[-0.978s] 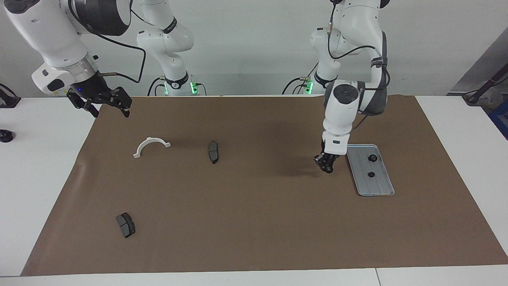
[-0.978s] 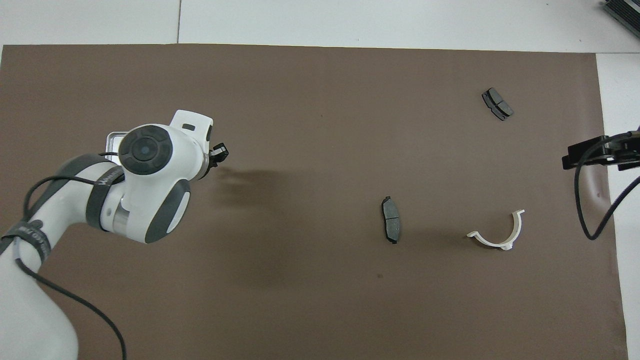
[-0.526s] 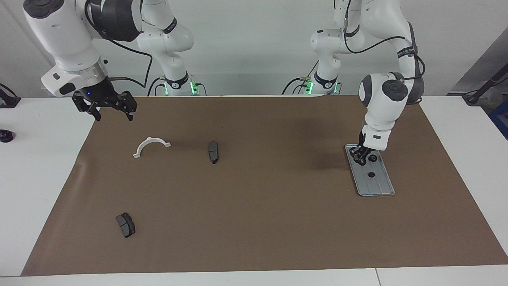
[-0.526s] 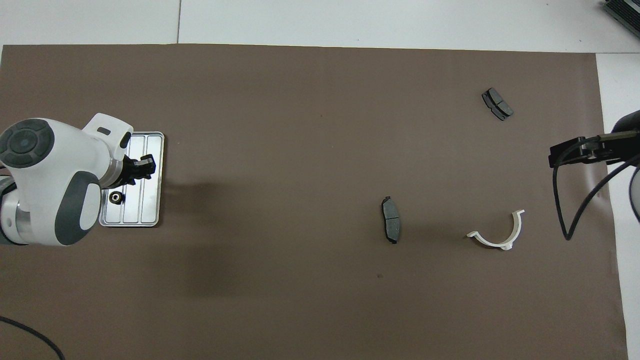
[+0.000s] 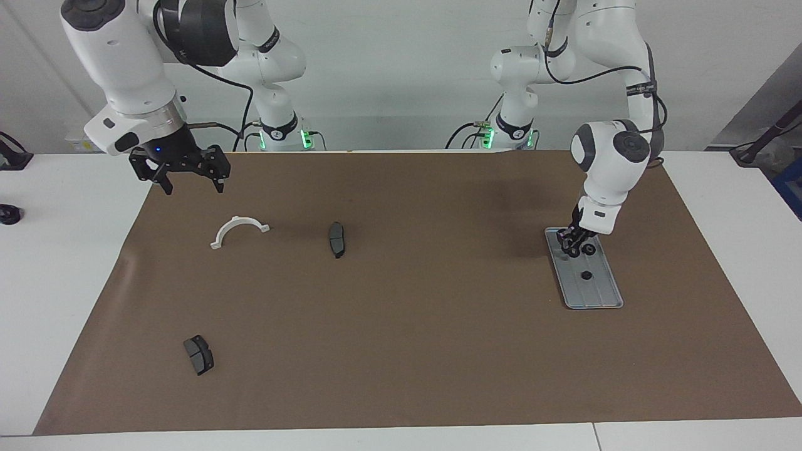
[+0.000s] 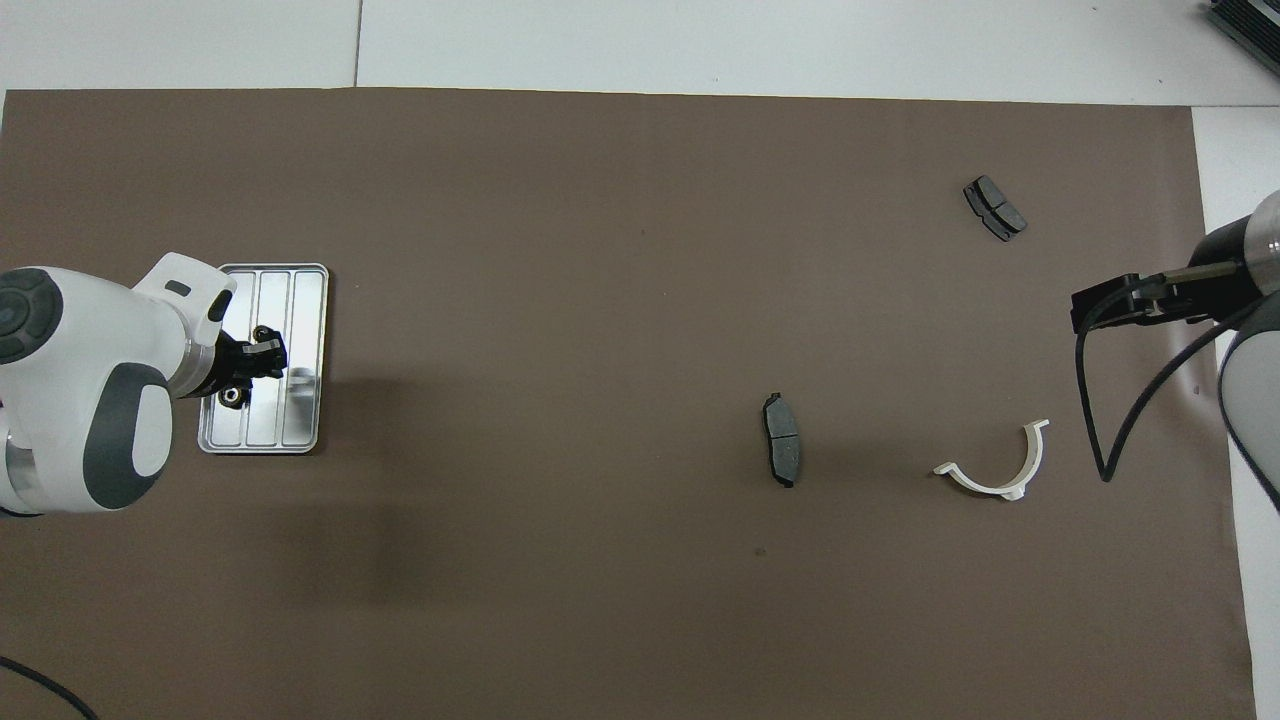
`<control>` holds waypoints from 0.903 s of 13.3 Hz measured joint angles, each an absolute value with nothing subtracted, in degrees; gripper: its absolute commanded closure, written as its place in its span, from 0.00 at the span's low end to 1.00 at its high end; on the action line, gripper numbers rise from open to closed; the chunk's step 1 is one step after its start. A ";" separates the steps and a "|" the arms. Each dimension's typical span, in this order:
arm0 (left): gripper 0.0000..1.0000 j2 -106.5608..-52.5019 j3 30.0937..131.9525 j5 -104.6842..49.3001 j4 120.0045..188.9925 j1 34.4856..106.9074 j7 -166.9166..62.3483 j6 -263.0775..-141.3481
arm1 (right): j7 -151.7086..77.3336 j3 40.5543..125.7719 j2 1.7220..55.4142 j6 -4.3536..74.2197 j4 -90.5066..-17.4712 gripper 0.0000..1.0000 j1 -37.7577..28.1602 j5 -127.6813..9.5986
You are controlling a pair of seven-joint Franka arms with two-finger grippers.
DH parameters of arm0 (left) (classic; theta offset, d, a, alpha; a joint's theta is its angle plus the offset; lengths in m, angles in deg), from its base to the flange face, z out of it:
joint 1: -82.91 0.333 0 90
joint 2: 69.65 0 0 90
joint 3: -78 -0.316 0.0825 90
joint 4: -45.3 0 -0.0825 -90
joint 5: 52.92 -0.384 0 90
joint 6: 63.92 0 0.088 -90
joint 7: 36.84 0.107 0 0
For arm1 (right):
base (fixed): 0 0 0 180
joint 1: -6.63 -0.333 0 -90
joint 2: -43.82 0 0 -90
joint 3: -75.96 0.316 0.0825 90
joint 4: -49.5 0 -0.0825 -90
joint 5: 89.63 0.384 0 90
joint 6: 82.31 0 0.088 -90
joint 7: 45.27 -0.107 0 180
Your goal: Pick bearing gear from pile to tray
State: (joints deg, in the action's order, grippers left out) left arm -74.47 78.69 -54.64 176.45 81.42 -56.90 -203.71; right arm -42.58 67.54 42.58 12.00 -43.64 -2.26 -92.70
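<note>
- The left gripper [image 5: 571, 247] is low over the end of the tray [image 5: 603, 294] that lies nearer the robots, its fingertips down close to the tray floor. Whether its fingers are pinching a gear or have let go cannot be told.
- The tray is a shallow silver-grey metal rectangle with rounded corners and lengthwise grooves, lying on the brown mat [image 5: 413, 338] toward the left arm's end of the table.
- Two small black bearing gears show in the tray. One gear [image 5: 589, 249] sits just beside the left gripper's fingertips. The other gear [image 5: 586, 275] lies near the tray's middle, farther from the robots.
- In the overhead view the left gripper [image 6: 250, 360] covers part of the tray [image 6: 303, 420], with one gear [image 6: 262, 333] and a second gear [image 6: 231, 397] showing on either side of it.
- The right gripper [image 5: 190, 180] hangs in the air over the mat's edge at the right arm's end of the table, its fingers spread wide and holding nothing. This arm waits.
- What lies of the pile is well apart from the tray: a white half-ring [image 5: 238, 230] below the right gripper, a dark grey brake pad [image 5: 336, 238] beside it toward the table's middle, and a second brake pad [image 5: 198, 354] much farther from the robots.
</note>
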 measured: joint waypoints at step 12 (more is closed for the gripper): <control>0.00 -71.87 79.54 -54.51 160.88 78.39 -37.36 -181.13 | -42.58 67.54 42.58 12.02 -43.64 0.00 -2.26 -92.70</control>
State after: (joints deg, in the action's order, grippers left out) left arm -71.87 79.54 -54.51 160.88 78.39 -37.36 -181.13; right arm -42.58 67.54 42.58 12.02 -43.64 -2.26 -92.70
